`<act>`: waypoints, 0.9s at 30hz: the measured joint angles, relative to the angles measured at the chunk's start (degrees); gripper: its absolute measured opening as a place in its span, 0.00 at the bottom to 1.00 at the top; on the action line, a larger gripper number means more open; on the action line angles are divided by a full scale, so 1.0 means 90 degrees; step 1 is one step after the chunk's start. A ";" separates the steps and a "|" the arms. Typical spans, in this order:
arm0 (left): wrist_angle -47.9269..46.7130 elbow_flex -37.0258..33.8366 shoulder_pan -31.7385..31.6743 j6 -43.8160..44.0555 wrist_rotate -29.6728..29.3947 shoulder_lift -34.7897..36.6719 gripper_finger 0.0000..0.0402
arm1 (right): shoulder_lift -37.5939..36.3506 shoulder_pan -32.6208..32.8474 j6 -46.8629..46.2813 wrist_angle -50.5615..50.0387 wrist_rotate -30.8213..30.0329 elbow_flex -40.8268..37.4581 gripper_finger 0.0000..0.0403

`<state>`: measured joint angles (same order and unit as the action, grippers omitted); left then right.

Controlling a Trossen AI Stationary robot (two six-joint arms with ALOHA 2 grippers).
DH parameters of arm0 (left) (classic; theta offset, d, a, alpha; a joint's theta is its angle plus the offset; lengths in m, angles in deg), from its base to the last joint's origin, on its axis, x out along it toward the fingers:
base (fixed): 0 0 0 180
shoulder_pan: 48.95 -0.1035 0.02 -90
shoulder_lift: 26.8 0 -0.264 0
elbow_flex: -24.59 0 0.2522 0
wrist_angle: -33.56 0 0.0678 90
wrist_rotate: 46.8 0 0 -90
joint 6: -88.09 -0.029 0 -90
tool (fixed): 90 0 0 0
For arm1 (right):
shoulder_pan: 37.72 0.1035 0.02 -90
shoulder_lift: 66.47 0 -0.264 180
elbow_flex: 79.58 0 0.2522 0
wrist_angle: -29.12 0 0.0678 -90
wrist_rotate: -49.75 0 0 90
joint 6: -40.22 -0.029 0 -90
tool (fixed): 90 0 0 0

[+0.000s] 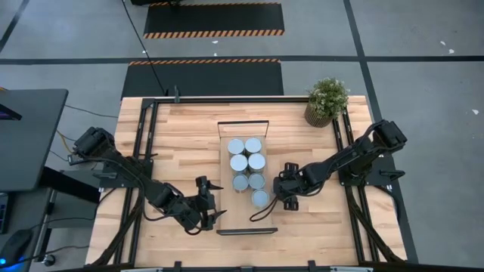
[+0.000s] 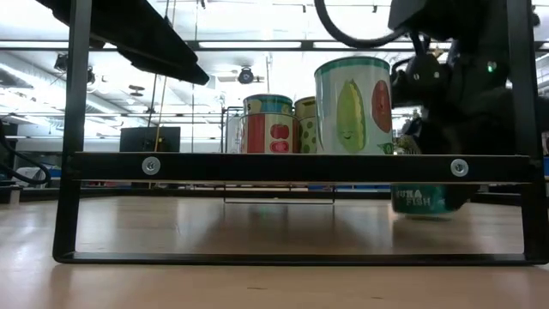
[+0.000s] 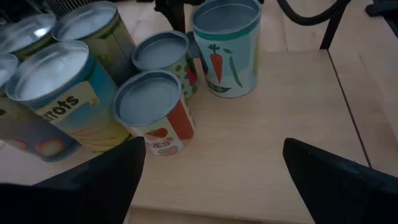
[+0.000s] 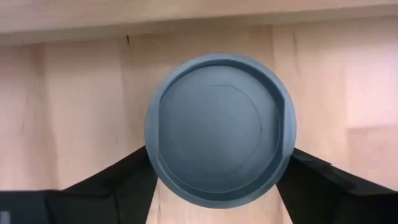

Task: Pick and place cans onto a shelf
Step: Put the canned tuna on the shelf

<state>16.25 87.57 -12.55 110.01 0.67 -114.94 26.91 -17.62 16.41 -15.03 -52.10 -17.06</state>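
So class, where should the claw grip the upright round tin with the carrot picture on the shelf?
Grip the carrot-picture round tin with the grey lid across its curved side walls, coming down from above. It stands upright at the group's edge, with bare light-wood shelf board on its open side, so fingers fit there; neighbouring tins crowd the other side.

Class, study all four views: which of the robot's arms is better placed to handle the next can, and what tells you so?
The right. The right gripper already straddles a can, a finger on each side, beside the shelf. The left gripper is open and empty, facing the cans on the shelf.
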 joint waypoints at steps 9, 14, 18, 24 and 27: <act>0.0698 0.0007 0.0231 -0.1532 -0.0685 0.0100 0.96 | -0.0445 -0.0002 0.0100 -0.1843 -0.0251 0.1292 0.70; 0.0716 0.0007 0.0188 -0.1534 -0.0706 0.0122 0.96 | -0.0771 -0.0002 0.0100 -0.2474 -0.0440 0.2022 0.70; 0.0833 0.0007 0.0273 -0.1520 -0.0758 0.0278 0.96 | -0.0879 0.0023 0.0107 -0.2428 -0.0446 0.2604 0.70; 0.1298 0.0007 0.0411 -0.1937 -0.0753 0.0437 0.96 | -0.0577 0.0222 0.0346 -0.2383 -0.0589 0.3428 0.70; 0.1502 0.0007 0.0355 -0.2327 -0.0753 0.0437 0.96 | -0.0268 0.0283 0.0528 -0.2390 -0.0637 0.3885 0.70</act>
<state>29.78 87.63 -9.36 89.07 -6.11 -111.00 24.49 -15.07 21.16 -36.54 -57.83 17.91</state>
